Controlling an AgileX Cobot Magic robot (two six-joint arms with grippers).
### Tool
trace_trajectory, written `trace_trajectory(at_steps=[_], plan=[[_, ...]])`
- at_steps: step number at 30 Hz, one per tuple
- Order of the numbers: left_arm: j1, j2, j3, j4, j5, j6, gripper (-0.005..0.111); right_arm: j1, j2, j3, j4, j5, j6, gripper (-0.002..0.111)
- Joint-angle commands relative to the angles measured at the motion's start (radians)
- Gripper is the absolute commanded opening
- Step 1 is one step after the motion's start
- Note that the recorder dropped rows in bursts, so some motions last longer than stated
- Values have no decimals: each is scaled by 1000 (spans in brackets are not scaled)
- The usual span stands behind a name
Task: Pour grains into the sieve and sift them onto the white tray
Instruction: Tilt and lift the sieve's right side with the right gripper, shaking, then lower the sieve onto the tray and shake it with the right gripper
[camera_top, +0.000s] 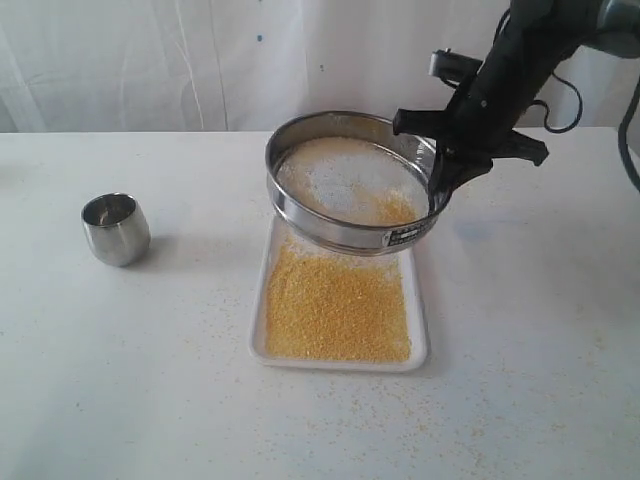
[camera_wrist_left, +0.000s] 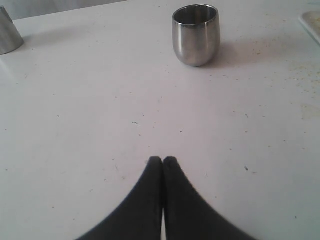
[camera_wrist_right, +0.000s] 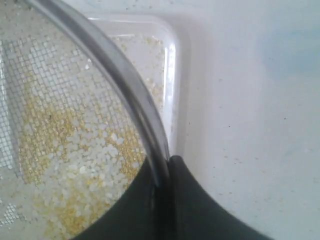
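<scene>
Clamping the sieve (camera_top: 340, 226) by its rim at 3 o'clock, the right pincer (camera_top: 438, 190) holds it over the 12 o'clock end of the white tray (camera_top: 421, 335). Yellow grains (camera_top: 335, 305) cover the tray; whitish bits and some yellow lie on the mesh. The left pincer (camera_wrist_left: 163, 160), jaws pressed together and empty, points across the worktop (camera_top: 150, 380) toward a steel cup (camera_top: 116, 228), well apart at the tray's 9 o'clock.

You're seeing the tray (camera_top: 420, 345) sitting mid-surface (camera_top: 150, 390), with grains (camera_top: 335, 305) lying in it. The sieve (camera_top: 330, 227) is hanging tilted over the tray's far end, with more grains lying inside toward its right wall. Your right pincer (camera_top: 438, 193) is gripping that right rim, one finger inside, one outside. The cup (camera_top: 116, 228) is standing well left of the tray. Your left pincer (camera_wrist_left: 162, 161) is pointing toward it, apart from it.
</scene>
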Motion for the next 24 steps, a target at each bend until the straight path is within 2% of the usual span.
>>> trace_trajectory(at_steps=[1, 8, 10, 12, 15, 16, 18, 20, 21, 22, 24], plan=[[-3, -4, 4, -10, 3, -2, 0, 17, 9, 53, 33, 8, 1, 0], [-3, -4, 4, -10, 3, -2, 0, 23, 21, 100, 22, -39, -22, 0], [-3, -4, 4, -10, 3, -2, 0, 29, 23, 111, 55, 8, -15, 0], [-3, -4, 4, -10, 3, -2, 0, 63, -24, 196, 32, 8, -51, 0], [-3, -4, 4, -10, 3, -2, 0, 54, -4, 173, -21, -269, 1, 0], [-3, -4, 4, -10, 3, -2, 0, 52, 0, 171, -16, -244, 11, 0], [-3, -4, 4, -10, 3, -2, 0, 62, -2, 192, -32, -54, 6, 0], [-3, -4, 4, -10, 3, -2, 0, 81, -8, 214, -112, -77, -24, 0], [-3, -4, 4, -10, 3, -2, 0, 81, -8, 214, -156, -219, -15, 0], [-3, -4, 4, -10, 3, -2, 0, 76, -8, 214, -157, -257, -1, 0], [-3, -4, 4, -10, 3, -2, 0, 71, -10, 216, -95, -135, 28, 0]])
